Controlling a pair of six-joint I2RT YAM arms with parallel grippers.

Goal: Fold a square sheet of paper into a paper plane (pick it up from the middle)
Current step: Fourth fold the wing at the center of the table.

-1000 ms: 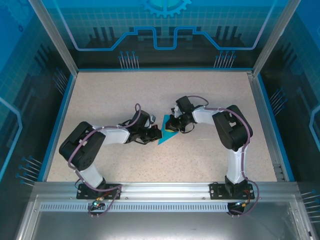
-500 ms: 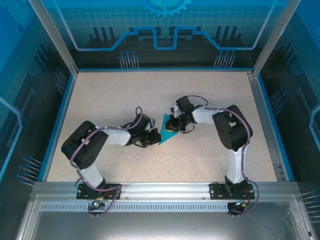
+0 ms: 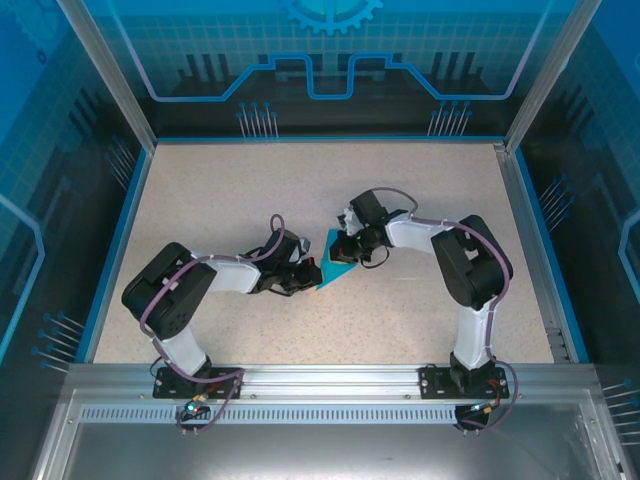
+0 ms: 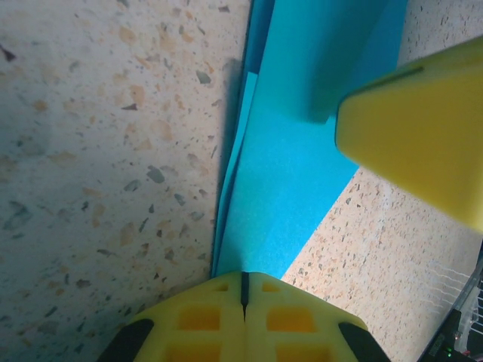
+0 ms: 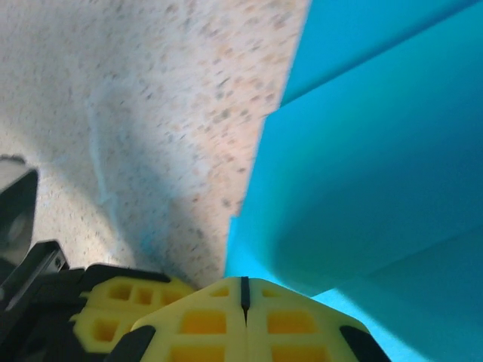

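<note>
Left end effector (image 4: 243, 290), clenched, pins the square sheet of paper (image 4: 294, 173), probably creasing it; right end effector, also clenched, is lifted just above it.

— What do we have underneath?
— A speckled beige table (image 3: 300, 190) with a blue border along its left and far sides.
— And what do we find lying on it?
— Folded turquoise paper (image 3: 335, 268) near the middle, a roughly triangular patch. Up close we see flat layers overlapping, with straight creases, and one long edge casting a thin shadow on the table.
</note>
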